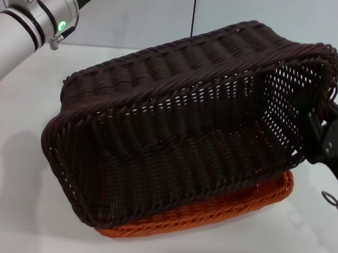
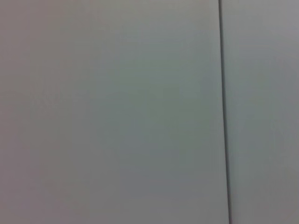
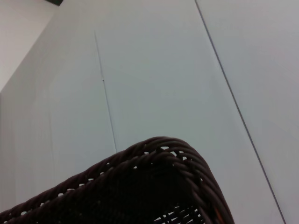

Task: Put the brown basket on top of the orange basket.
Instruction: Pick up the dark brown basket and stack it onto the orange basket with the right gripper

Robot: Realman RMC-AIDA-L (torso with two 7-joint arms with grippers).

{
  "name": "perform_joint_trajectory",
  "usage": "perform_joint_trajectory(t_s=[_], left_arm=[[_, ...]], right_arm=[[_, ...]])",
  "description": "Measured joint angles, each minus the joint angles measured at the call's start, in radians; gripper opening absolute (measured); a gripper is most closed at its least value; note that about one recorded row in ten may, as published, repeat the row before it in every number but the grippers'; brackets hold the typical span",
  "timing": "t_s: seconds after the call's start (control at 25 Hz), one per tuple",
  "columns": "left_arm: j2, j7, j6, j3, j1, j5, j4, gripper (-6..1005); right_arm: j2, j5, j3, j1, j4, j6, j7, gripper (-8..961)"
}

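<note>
A white counter [image 1: 15, 209] carries the work, with pale wall panels behind. The right tool [image 1: 323, 139] sits at the right-hand end wall of the large rectangular dark brown woven basket [image 1: 174, 132], apparently clamped on its braided rim; only one finger shows, dark inside the basket in front of the weave, so the clenched state is a judgement. Because the grip is at one end only, the brown basket hangs tilted, its opening turned toward the head camera. Directly beneath it lies the large rectangular bright orange woven basket [image 1: 209, 215], visible only as a rim strip; whether the two touch cannot be determined. Placement appears nearly complete. The left arm [image 1: 32, 15] is raised at the far left, its tool out of view.
</note>
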Motion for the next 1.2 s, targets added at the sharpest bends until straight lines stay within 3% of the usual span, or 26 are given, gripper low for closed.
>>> perform_joint_trajectory(t_s=[0.8, 1.2], left_arm=[[-0.005, 0.038, -0.018, -0.015, -0.051, -0.003, -0.016, 851], [-0.005, 0.065, -0.015, -0.016, -0.063, -0.034, -0.026, 851]], right_arm=[[-0.007, -0.04, -0.012, -0.108, 0.039, -0.014, -0.015, 188], [-0.008, -0.035, 0.003, -0.108, -0.011, 0.057, 0.105, 193]])
